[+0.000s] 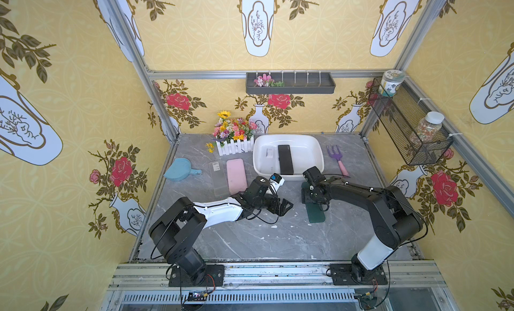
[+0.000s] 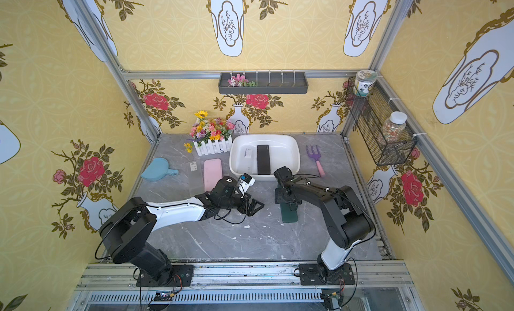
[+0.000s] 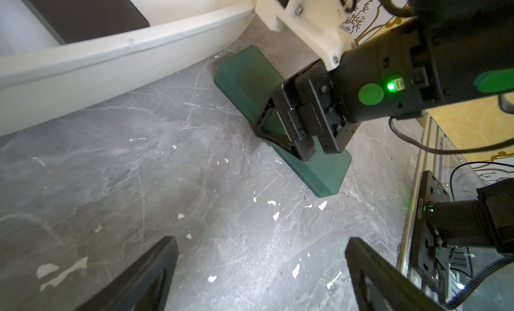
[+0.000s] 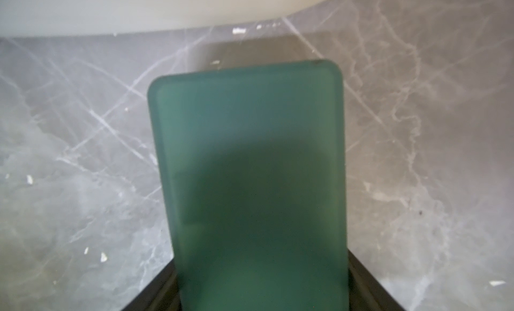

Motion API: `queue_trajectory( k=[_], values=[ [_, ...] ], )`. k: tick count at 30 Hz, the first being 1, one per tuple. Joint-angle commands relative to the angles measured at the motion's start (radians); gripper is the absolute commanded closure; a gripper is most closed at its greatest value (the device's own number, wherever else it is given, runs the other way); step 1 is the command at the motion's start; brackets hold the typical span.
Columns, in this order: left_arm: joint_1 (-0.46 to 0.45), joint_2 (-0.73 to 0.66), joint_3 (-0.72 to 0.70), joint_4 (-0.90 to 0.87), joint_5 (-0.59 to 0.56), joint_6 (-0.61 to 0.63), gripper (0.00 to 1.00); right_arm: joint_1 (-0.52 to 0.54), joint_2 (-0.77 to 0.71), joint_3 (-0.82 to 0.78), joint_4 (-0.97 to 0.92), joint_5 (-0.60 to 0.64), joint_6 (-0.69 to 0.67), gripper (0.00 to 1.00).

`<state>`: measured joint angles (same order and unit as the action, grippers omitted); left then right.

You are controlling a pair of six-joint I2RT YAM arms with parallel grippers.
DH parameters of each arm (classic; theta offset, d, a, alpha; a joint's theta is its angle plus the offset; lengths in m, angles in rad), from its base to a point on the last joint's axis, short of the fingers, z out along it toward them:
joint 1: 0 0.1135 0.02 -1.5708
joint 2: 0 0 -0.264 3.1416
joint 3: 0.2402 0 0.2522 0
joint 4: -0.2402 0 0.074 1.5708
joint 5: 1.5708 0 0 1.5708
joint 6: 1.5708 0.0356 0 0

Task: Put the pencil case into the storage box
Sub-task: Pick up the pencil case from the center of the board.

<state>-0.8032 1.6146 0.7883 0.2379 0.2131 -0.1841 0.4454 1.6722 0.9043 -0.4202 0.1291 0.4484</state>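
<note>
Grey marble tabletop (image 1: pixel 250 234) holds the green pencil case (image 4: pixel 247 156) flat between the jaws of the right gripper (image 3: pixel 304 144). They pinch it. Its slick sides could slip free, or its end could catch the rim of the storage box (image 1: pixel 257 159) just ahead of the jaws. It looks like a frosted, rounded slab. The left gripper (image 3: pixel 261 270) gapes, empty.

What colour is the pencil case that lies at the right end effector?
The pencil case is dark green, seen most clearly in the right wrist view.

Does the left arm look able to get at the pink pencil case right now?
Probably yes: the pink pencil case lies uncovered right by that arm, and the left gripper is open and empty.
</note>
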Motion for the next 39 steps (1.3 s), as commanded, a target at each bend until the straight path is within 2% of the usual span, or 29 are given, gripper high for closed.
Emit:
queue_trajectory(
  k=[1,12,23,30,39],
  values=[
    [0.001,0.006,-0.009,0.002,0.003,0.009,0.00,0.007,-0.013,-0.008,-0.028,0.006,0.025,0.31],
    [0.001,-0.001,-0.025,0.005,-0.007,0.011,0.00,0.057,-0.103,0.015,-0.108,0.029,0.051,0.32],
    [0.001,0.001,-0.036,0.014,-0.008,0.014,0.00,0.097,-0.187,0.136,-0.240,0.037,0.050,0.32],
    [0.001,0.006,-0.040,0.022,-0.010,0.016,0.00,0.063,-0.118,0.294,-0.292,0.045,-0.027,0.32],
    [0.003,-0.014,-0.069,0.022,-0.045,0.028,0.00,-0.069,0.083,0.573,-0.328,-0.021,-0.149,0.31]
  ],
)
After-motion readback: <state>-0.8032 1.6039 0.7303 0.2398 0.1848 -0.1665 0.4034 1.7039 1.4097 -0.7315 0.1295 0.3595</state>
